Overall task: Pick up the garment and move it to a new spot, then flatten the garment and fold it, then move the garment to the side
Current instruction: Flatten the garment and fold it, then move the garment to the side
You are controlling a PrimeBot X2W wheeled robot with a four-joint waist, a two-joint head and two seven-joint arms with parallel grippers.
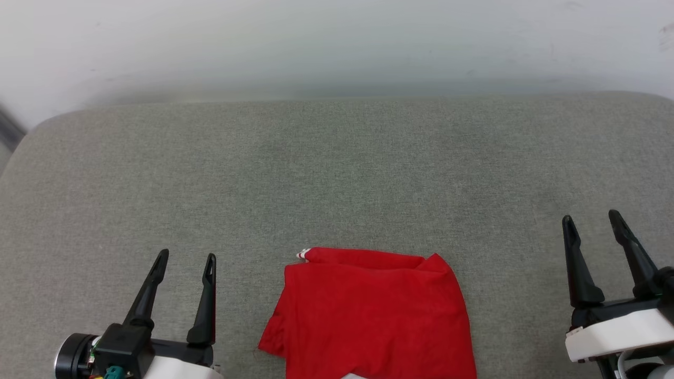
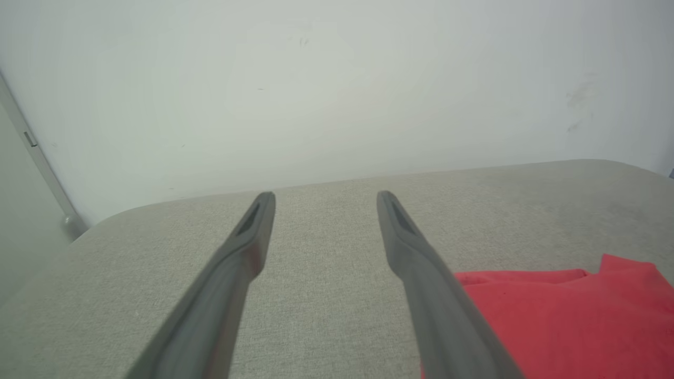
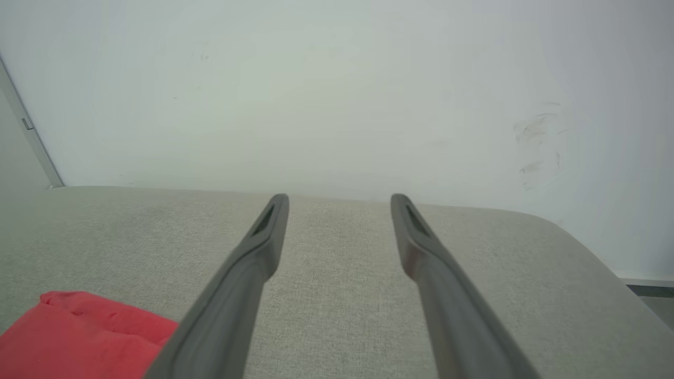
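At the near edge of the grey fabric surface (image 1: pixel 337 168), the garment (image 1: pixel 368 316) lies as a folded red bundle, between left gripper (image 1: pixel 187 255) and right gripper (image 1: pixel 591 216). Both released, fingers spread wide, empty, clear of the cloth.

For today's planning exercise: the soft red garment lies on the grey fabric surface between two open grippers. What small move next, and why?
Probably swing the right gripper inward toward the red soft fabric garment: both grippers are open and apart from it, and the right gripper stands farther away.
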